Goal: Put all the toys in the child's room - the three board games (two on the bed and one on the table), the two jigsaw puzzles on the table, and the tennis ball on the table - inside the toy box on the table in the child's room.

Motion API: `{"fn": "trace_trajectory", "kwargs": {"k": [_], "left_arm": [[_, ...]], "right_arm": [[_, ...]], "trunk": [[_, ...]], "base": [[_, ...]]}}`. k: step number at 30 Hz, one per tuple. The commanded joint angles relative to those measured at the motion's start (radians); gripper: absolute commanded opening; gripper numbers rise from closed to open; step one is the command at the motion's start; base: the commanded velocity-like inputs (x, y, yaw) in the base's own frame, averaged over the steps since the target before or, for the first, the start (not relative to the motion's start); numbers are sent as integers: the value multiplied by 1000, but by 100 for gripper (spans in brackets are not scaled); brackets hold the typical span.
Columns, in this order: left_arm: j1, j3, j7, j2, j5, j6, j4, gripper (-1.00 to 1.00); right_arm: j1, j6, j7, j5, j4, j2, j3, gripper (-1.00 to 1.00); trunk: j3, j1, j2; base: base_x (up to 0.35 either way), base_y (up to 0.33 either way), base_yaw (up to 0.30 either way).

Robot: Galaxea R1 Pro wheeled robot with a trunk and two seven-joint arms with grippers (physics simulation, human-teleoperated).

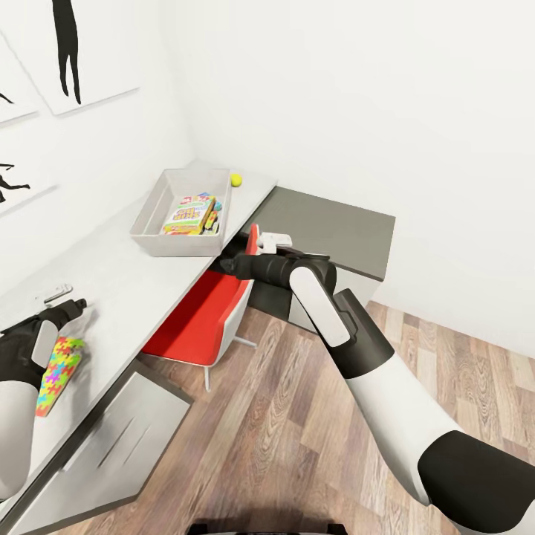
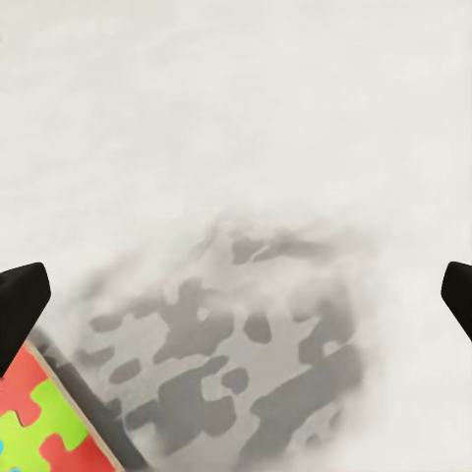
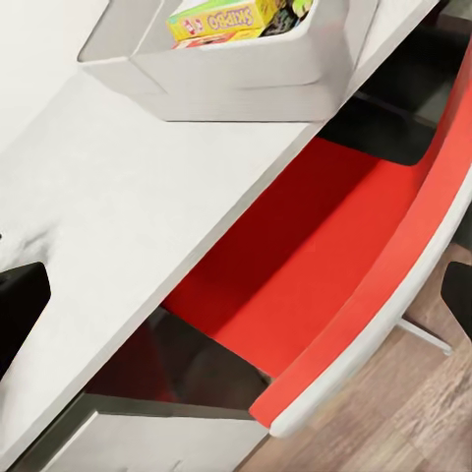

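Observation:
The light-grey toy box (image 1: 158, 239) stands on the white table (image 1: 111, 275) with colourful board games (image 1: 190, 214) lying in it. A yellow tennis ball (image 1: 235, 179) rests on the table just beyond the box. One jigsaw puzzle (image 1: 58, 369) sits tilted by my left forearm; its corner (image 2: 37, 425) shows above a blotchy shadow. My left gripper (image 1: 74, 305) hovers open over bare tabletop (image 2: 236, 295). My right gripper (image 1: 227, 265) is open and empty over the table edge, short of the toy box (image 3: 246, 74) and board game (image 3: 221, 18).
A red chair (image 1: 204, 316) is tucked under the table below my right arm, its seat (image 3: 315, 246) close to the gripper. A low cabinet with a dark grey top (image 1: 334, 230) adjoins the table's far end. Pale drawer fronts (image 1: 126, 438) face the wood floor (image 1: 297, 446).

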Motion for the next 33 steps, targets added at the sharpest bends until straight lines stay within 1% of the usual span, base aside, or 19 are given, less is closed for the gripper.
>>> {"fn": "trace_trajectory", "kwargs": {"k": [1, 5, 15, 33], "left_arm": [[0, -1, 5, 1, 10, 5, -1, 100], [0, -1, 6, 3, 10, 6, -1, 100], [0, 1, 5, 5, 10, 4, -1, 100], [0, 1, 6, 8, 11, 5, 4, 100]], "right_arm": [[-1, 2, -10, -11, -1, 0, 1, 100], [-1, 2, -10, -10, 0, 0, 1, 100], [-1, 2, -10, -13, -1, 0, 1, 100], [-1, 2, -10, -13, -1, 0, 1, 100]], "trunk": [[-2, 1, -2], [-2, 1, -2], [-2, 1, -2], [-2, 1, -2]], "base": [[0, 0, 0], [0, 0, 14], [0, 0, 145], [0, 0, 9]]}}
